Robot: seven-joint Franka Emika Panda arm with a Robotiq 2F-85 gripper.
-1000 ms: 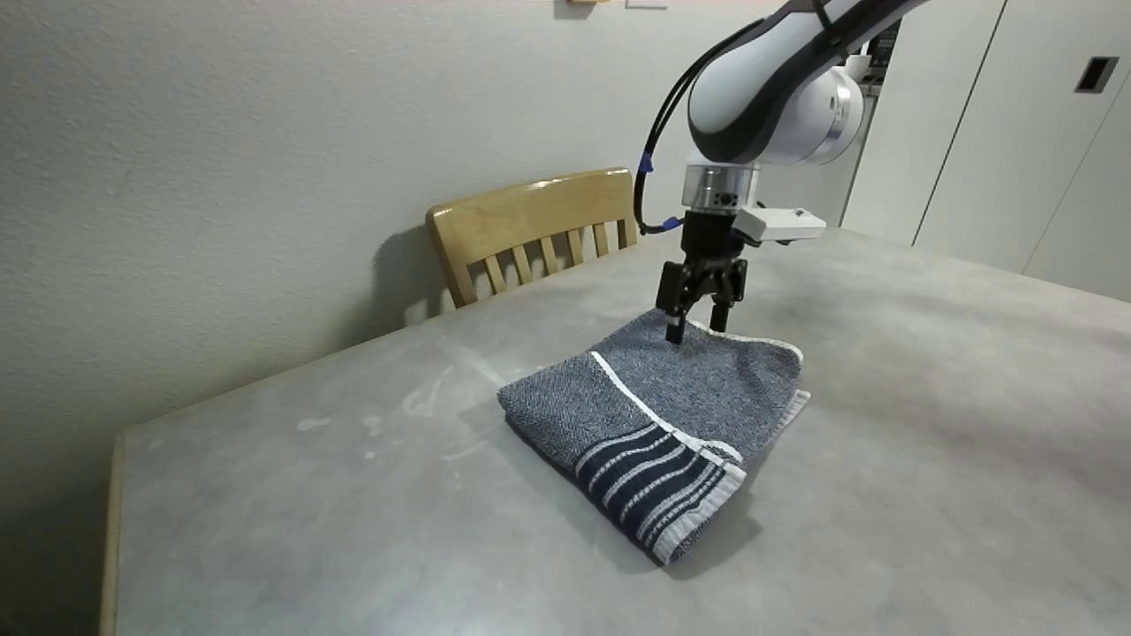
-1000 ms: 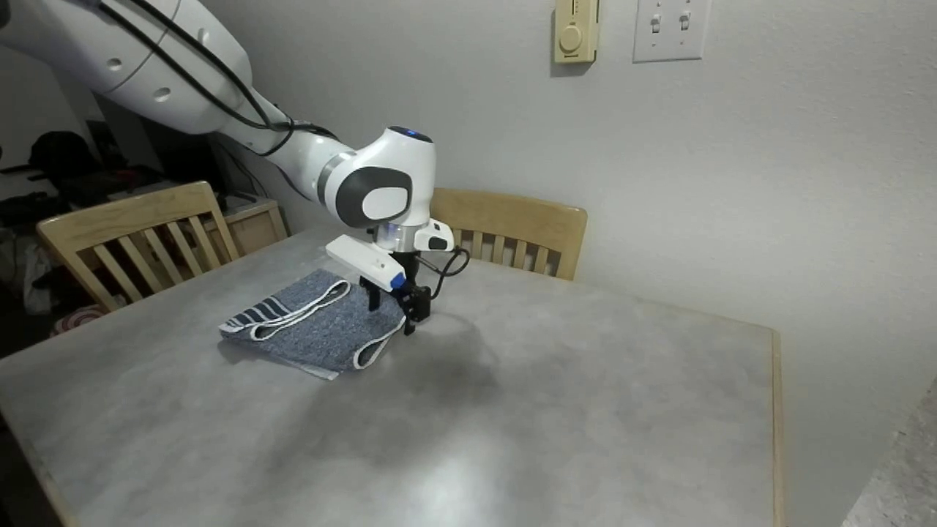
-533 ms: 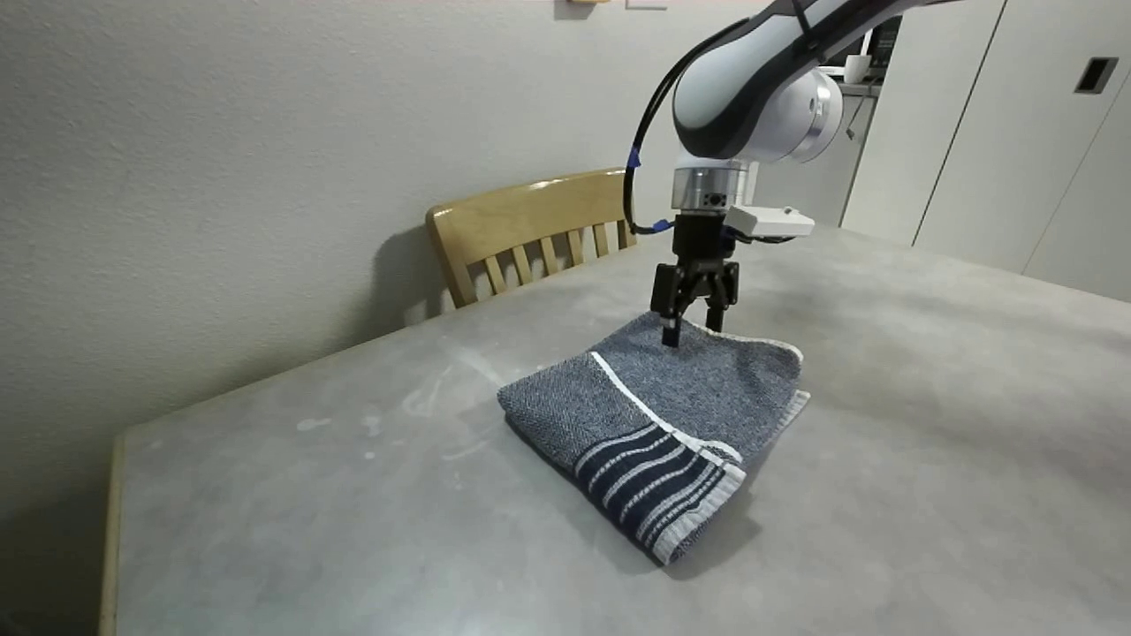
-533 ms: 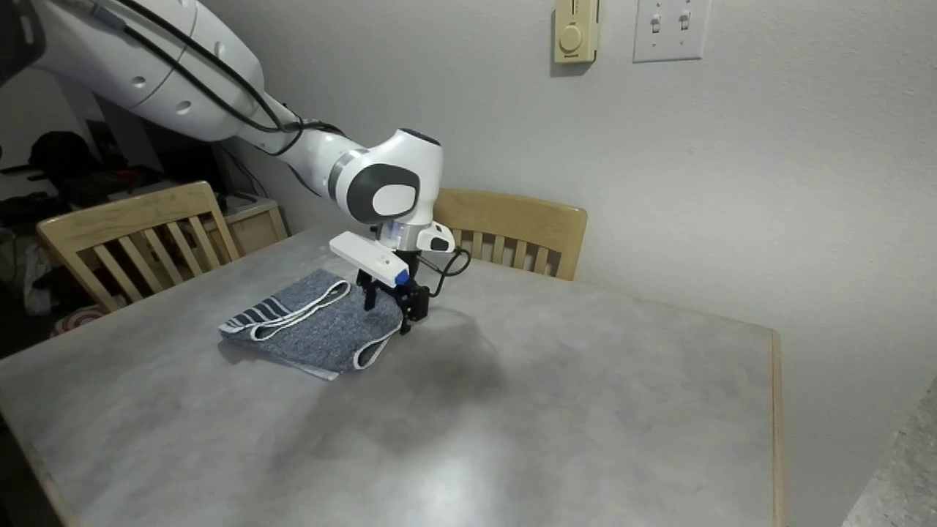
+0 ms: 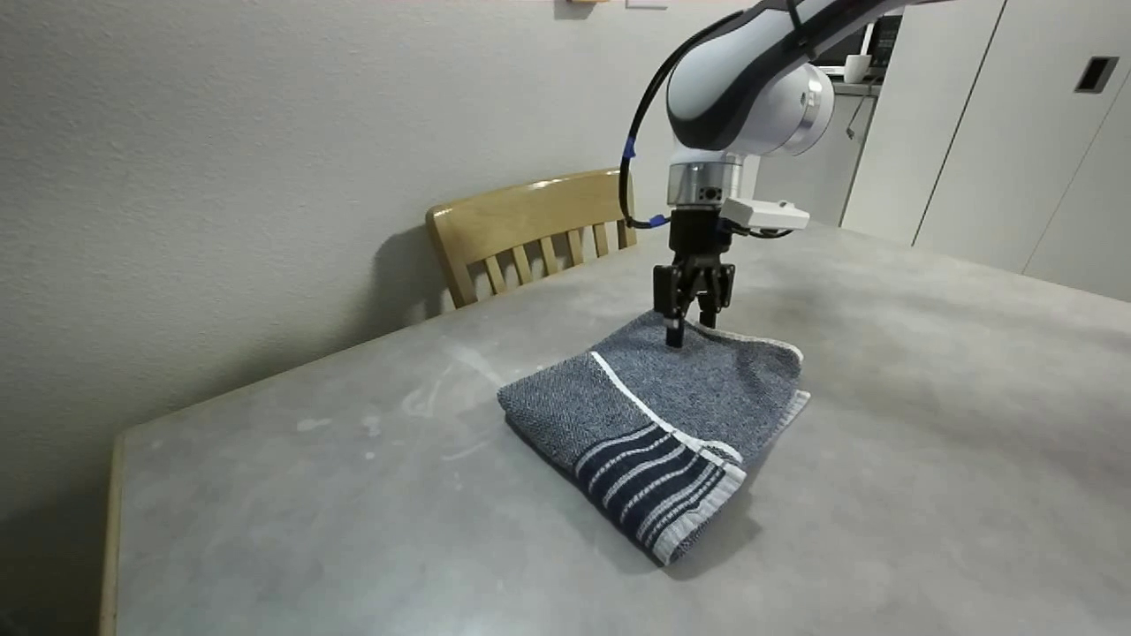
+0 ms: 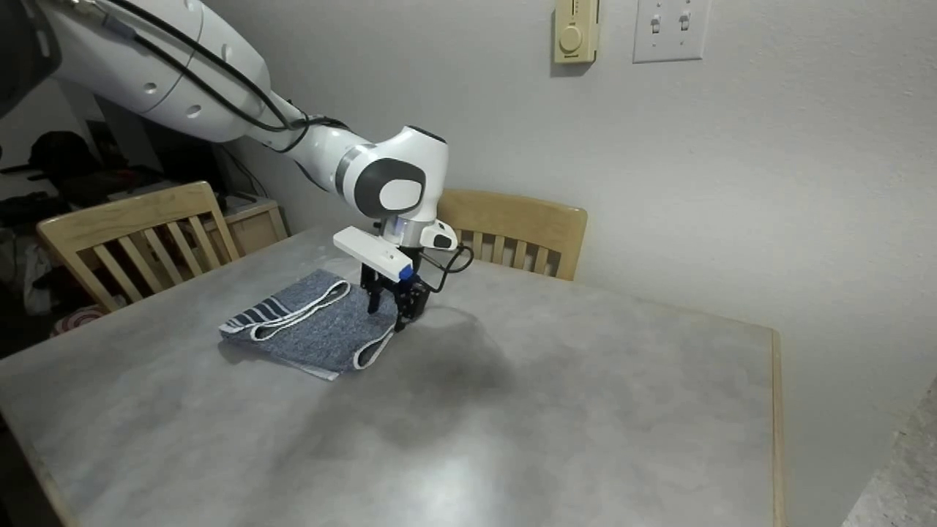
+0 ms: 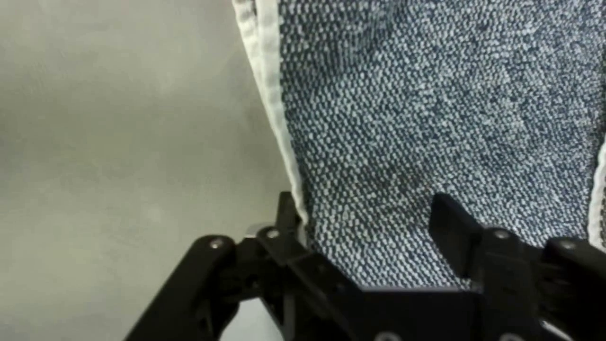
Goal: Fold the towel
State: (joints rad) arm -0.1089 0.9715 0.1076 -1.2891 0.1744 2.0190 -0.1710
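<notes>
The towel is blue-grey with white edging and lies folded over on the table. It also shows in an exterior view and fills much of the wrist view. Its dark striped band is on the flap away from my gripper. My gripper is low at the towel's edge, fingers pointing down, also seen in an exterior view. In the wrist view the gripper is open. Its left finger is at the white edge, which partly covers it. Its right finger is over the towel. Cloth lies between them, not pinched.
The grey table surrounds the towel. A wooden chair stands at the table beside the wall, behind the gripper. Another wooden chair stands at a further side.
The arm has shifted slightly left in an exterior view, slightly right in the other. The fingers look closer together than half a second ago. The towel lies as before.
</notes>
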